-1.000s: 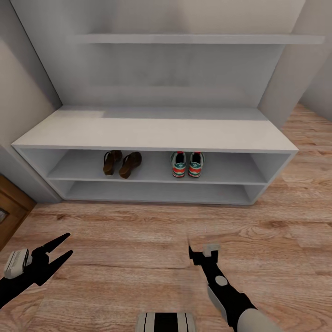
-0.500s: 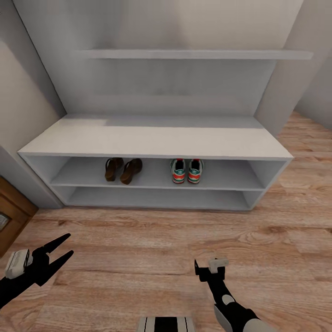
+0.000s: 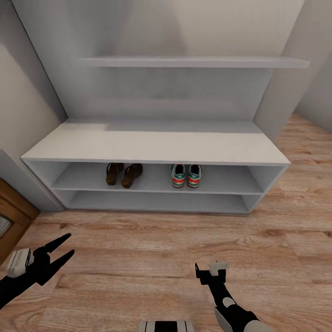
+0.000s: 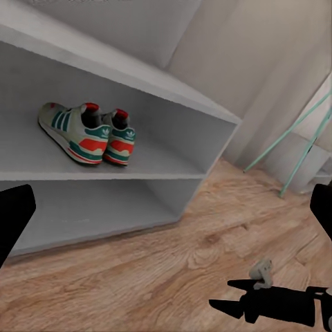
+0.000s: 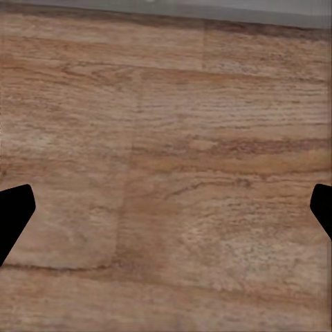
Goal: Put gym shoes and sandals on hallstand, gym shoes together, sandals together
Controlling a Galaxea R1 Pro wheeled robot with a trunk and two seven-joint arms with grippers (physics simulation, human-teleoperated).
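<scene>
The two gym shoes (image 3: pixel 186 175) stand side by side, heels outward, on the upper shelf of the white hallstand (image 3: pixel 152 146); they show close up in the left wrist view (image 4: pixel 90 133). The two sandals (image 3: pixel 123 174) sit together on the same shelf, left of the sneakers. My left gripper (image 3: pixel 70 243) (image 4: pixel 166 214) hovers open over the corridor floor (image 3: pixel 138 249) at the lower left, holding nothing. My right gripper (image 3: pixel 204 272) (image 5: pixel 166 207) (image 4: pixel 223 294) is low over the planks at the lower right, its fingers wide apart and empty.
A thin floating wall shelf (image 3: pixel 193 62) hangs above the hallstand. Grey walls close in on both sides. A brown wooden door or cabinet (image 3: pixel 11 216) stands at the left edge. A teal-legged frame (image 4: pixel 290 149) stands past the rack's right end.
The whole view has shifted: the rack looks smaller and farther, so the camera has backed away. My right gripper has drawn back toward me. The shoes have not moved.
</scene>
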